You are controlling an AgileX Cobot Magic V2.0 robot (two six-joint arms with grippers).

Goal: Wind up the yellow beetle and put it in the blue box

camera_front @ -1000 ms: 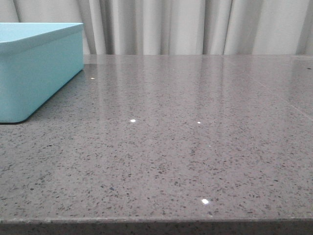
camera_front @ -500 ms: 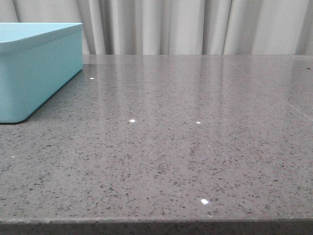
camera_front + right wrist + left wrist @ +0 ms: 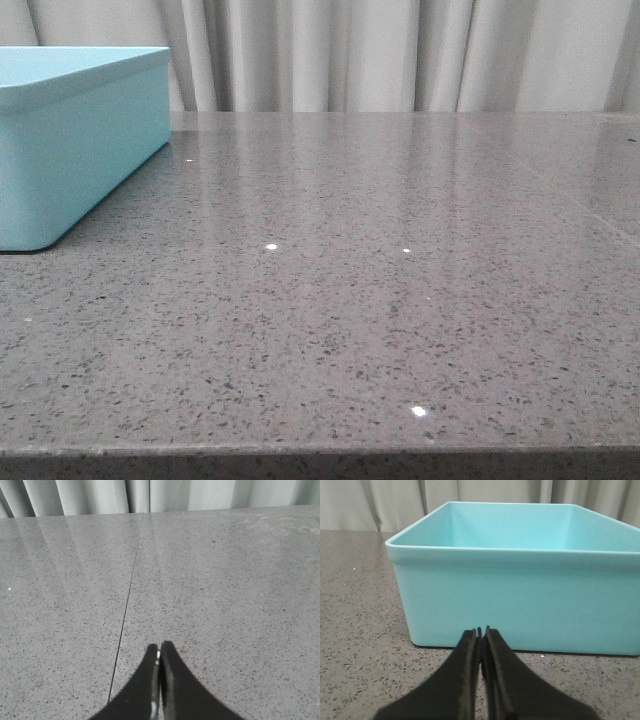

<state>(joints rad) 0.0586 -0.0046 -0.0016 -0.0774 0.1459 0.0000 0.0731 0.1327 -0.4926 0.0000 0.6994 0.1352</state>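
No beetle in sight, blue box (image 3: pixel 520 595) empty-looking, left gripper (image 3: pixel 482 630) & right gripper (image 3: pixel 159 647) both closed on nothing: job's unstarted or finished, can't tell.

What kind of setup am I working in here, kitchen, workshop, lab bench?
Most likely a staged lab or demo bench: a bare speckled grey stone-look tabletop, pale pleated curtains closing off the back, and a single blue box. No beetle is in view.

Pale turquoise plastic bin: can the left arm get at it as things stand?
Probably yes. The pale turquoise plastic bin stands right ahead of the left hand, whose fingers are shut, with only bare speckled grey tabletop between them.
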